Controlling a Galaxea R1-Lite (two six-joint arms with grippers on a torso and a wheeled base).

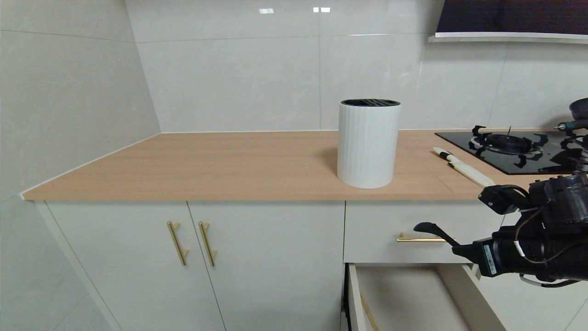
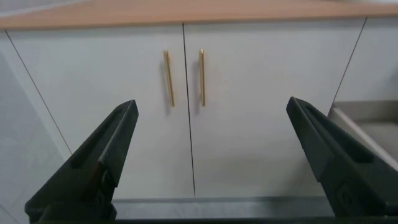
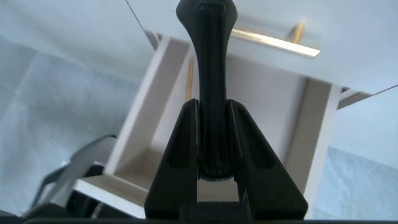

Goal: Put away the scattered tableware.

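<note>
My right gripper (image 1: 464, 250) is shut on a black utensil (image 1: 434, 229), which sticks out leftward in front of the drawers. In the right wrist view the black utensil (image 3: 208, 37) runs between the fingers of that gripper (image 3: 212, 111), above the open lower drawer (image 3: 267, 93). A cream-handled knife (image 1: 461, 168) lies on the wooden counter (image 1: 229, 161), to the right of a tall white ribbed holder (image 1: 367, 142) with a black slotted top. My left gripper (image 2: 211, 162) stands open and holds nothing, facing the white cabinet doors (image 2: 186, 124).
The lower drawer (image 1: 404, 294) is pulled out below a shut drawer with a gold handle (image 1: 420, 239). A black gas hob (image 1: 510, 145) sits at the counter's right end. Two gold handles (image 1: 193, 242) mark the double doors. Tiled walls close off the back and left.
</note>
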